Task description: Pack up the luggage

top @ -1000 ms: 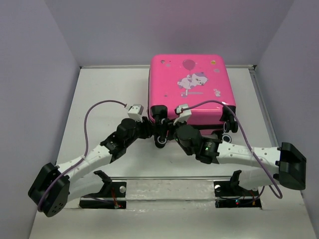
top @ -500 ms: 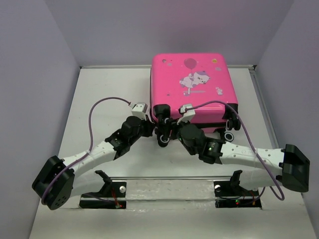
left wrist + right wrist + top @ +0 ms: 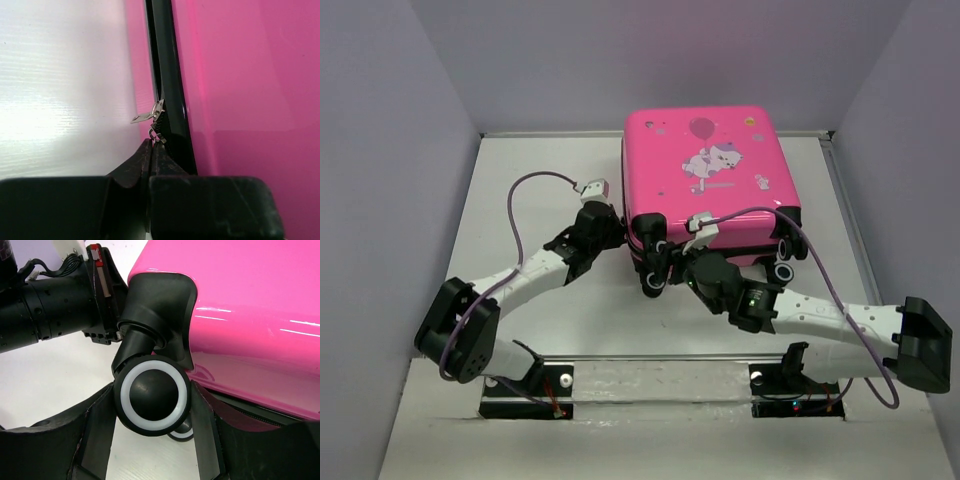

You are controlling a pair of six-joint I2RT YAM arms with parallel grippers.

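Luggage: the luggage (image 3: 705,175) lies flat on the surface (image 3: 535,180), towards the far right of centre, printed shell up and wheels facing the arms.
Lid: we see the two pink halves brought together, with no lining and no contents showing in any view.
Zip: in the left wrist view the dark zipper track (image 3: 167,75) runs along the seam, and a zipper pull (image 3: 156,134) sits right at the fingertips, with a second metal tab sticking out just above it.
Left claw: the left claw (image 3: 151,146) is at the near left corner of the case, its fingers drawn together with no gap, pinching what looks to us like that zipper pull.
Right claw: the right claw (image 3: 663,264) straddles the near-left wheel (image 3: 152,395), one finger on each side and both apparently pressed against it, so we judge it is bracing the case.
Done: we judge the packing and the lid closing finished.
Left: zipping shut seems to be the step in hand; we cannot tell how much of the seam is already zipped, since only a short stretch of track is in view.
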